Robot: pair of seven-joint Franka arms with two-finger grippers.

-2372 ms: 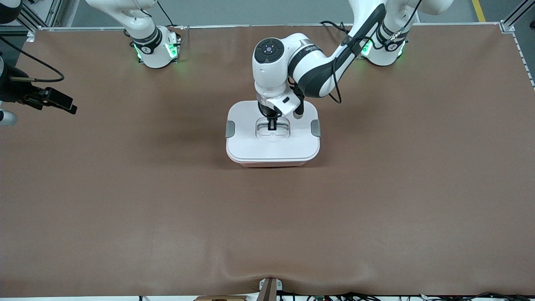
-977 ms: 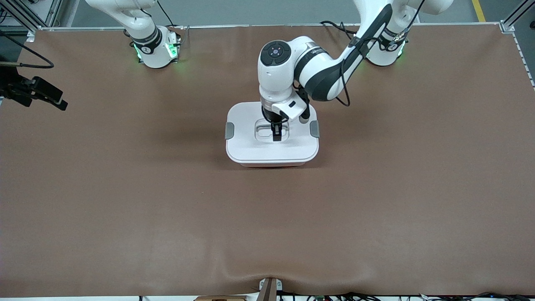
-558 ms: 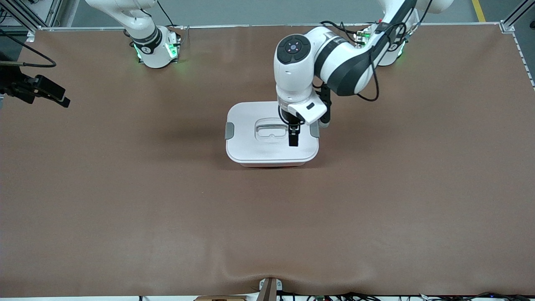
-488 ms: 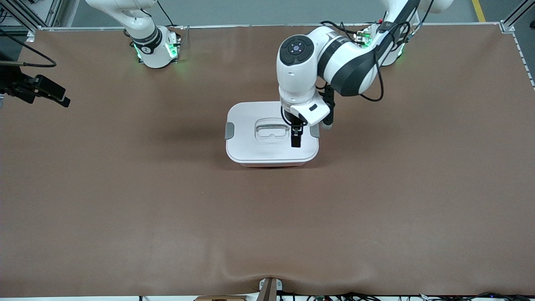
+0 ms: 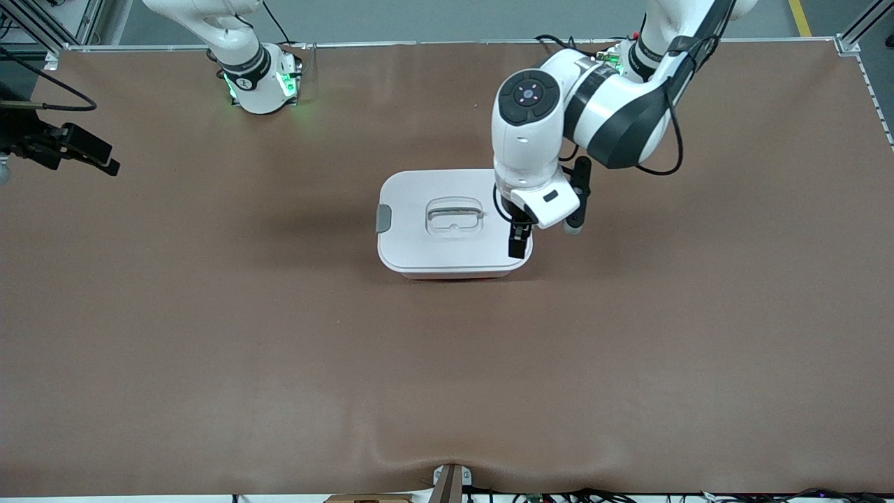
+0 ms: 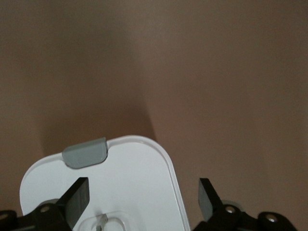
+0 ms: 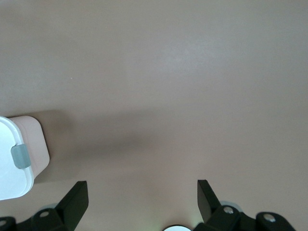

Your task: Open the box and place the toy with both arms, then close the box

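The box (image 5: 454,223) is sitting closed in the middle of the worktop (image 5: 279,349), its white lid (image 5: 419,241) lying flat on top and a grey clip (image 5: 383,218) showing at the end toward the right arm. The left hand (image 5: 517,244) is hovering over the lid's edge toward the left arm's end, fingers spread apart and gripping nothing. The right hand (image 5: 87,157) is waiting above the worktop's edge at the right arm's end, also spread and empty.

Closed box (image 5: 454,227) on brown table (image 5: 279,335)
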